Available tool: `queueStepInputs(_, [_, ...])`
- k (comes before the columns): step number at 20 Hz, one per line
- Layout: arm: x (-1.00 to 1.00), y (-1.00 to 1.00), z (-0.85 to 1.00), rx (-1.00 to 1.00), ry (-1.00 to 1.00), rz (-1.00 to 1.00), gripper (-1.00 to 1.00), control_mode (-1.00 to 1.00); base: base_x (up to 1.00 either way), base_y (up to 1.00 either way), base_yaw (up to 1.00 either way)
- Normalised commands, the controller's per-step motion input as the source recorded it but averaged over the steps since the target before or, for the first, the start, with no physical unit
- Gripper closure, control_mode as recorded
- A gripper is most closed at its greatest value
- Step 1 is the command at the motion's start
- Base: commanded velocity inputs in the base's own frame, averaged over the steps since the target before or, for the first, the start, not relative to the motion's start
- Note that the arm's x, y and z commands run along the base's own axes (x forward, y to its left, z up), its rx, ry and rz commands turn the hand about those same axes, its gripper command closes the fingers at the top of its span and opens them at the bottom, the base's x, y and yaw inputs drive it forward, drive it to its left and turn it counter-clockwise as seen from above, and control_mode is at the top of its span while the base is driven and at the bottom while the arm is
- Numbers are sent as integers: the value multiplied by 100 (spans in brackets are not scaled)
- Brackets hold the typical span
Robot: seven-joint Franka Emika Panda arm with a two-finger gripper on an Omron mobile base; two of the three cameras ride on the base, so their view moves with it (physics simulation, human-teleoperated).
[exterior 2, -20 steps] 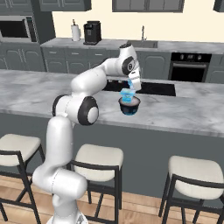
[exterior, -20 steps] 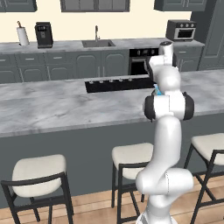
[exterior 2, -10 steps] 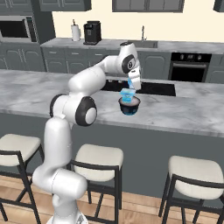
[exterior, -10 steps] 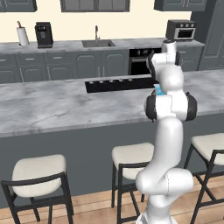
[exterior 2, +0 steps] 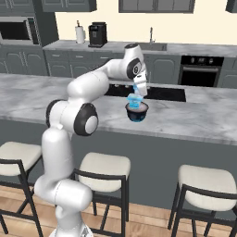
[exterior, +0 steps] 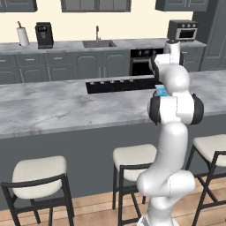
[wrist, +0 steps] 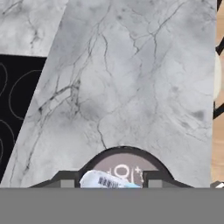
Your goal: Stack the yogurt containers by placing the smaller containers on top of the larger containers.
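Our gripper (exterior 2: pixel 136 95) holds the small cup (exterior 2: pixel 134 100) in the air between its jaws, just above the tub (exterior 2: pixel 137 111), which stands on the island counter (exterior 2: pixel 194 115) beside the cooktop (exterior 2: pixel 162 93). We judge the cup light, thin-walled and slick, so we would grip its sides gently and set it centred on the tub's flat top.
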Motion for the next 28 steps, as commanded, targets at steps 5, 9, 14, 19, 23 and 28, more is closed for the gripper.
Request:
queueStepInputs(5, [-24,39,0,-3,-9,0,100,-100,0,0,0])
queueStepInputs(9, [-1,6,0,0,0,0,100,-100,0,0,0])
queueStepInputs(14, [0,-2,-8,0,0,0,100,-100,0,0,0])
queueStepInputs(19, [5,-10,1,3,0,0,100,-100,0,0,0])
queueStepInputs(23, [8,-18,7,8,0,0,100,-100,0,0,0])
queueStepInputs(28, [1,-2,0,1,0,0,100,-100,0,0,0])
